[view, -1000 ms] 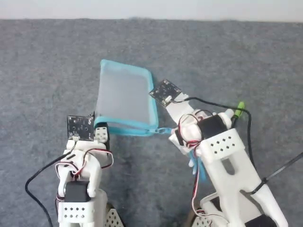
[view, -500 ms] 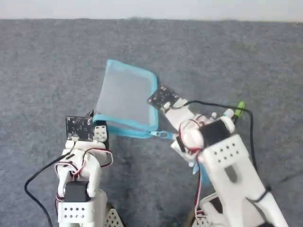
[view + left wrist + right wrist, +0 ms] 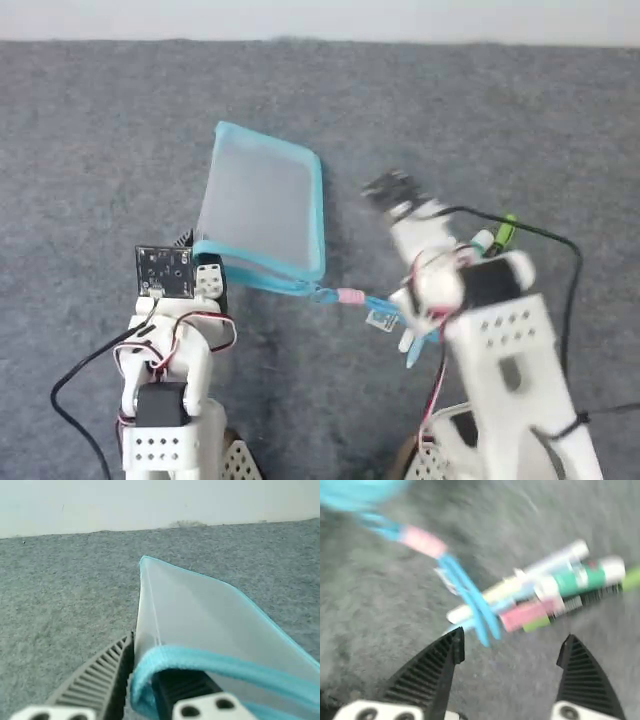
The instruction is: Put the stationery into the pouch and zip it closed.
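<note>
The right arm has drawn back from the corner of the pouch [image 3: 262, 205], where it stood a second ago. Its fingers [image 3: 512, 645] are now spread wide and hold nothing. The blue pull strap [image 3: 350, 298] with its pink band, which ran from that corner under the right gripper, now lies stretched out on the grey worktop [image 3: 100, 130], trailing from the pouch toward the right fingers. The pouch itself has swung slightly but remains in place.

The left fingers [image 3: 145, 680] have not moved. They are closed on the blue-trimmed near edge of the pouch, one finger on each side of the rim, and the mesh body fans away beyond them.

The stationery [image 3: 545, 597], a loose bundle of pens and markers, lies on the worktop just beyond the right fingertips, roughly between them, with the strap's end crossing in front of it. None of it is in the pouch yet.

This suggests the work on the zip pull is finished and the right arm is free to pick up the stationery. Whether the mouth is fully open cannot be told.

Printed bands show on the pens, but none of the writing can be read.
</note>
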Robot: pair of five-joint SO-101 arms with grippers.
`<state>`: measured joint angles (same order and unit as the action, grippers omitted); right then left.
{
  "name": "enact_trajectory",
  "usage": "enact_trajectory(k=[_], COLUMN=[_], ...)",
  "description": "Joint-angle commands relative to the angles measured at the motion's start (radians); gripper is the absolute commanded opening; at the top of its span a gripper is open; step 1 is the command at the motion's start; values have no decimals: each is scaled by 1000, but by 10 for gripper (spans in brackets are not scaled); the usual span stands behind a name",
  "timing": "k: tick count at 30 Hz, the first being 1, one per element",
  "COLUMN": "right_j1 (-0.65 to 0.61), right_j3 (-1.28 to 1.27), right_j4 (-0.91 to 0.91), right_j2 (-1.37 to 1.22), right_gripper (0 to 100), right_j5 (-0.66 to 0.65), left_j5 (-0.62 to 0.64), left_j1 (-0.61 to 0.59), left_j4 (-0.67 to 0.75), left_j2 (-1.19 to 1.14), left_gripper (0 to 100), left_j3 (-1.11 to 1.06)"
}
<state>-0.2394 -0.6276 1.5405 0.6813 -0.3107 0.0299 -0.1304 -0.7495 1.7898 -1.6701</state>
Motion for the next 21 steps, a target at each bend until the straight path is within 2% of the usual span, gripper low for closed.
enact_trajectory(k=[1,3,9,21], right_j1=[162,213,334,335], right_j3=[58,58,57,-14], right_j4=[-47,-77,-174,-440], right_j2=[-122,-203,-380,-529], right_gripper=[289,289,289,288], right_j5=[17,21,158,265], left_j5=[12,12,11,11], left_j1=[-9,-9,-9,-9], left_j4=[40,40,41,41], left_j2=[-6,-6,-2,-2], left_gripper=[12,12,12,12], left_j3=[15,15,-1,1])
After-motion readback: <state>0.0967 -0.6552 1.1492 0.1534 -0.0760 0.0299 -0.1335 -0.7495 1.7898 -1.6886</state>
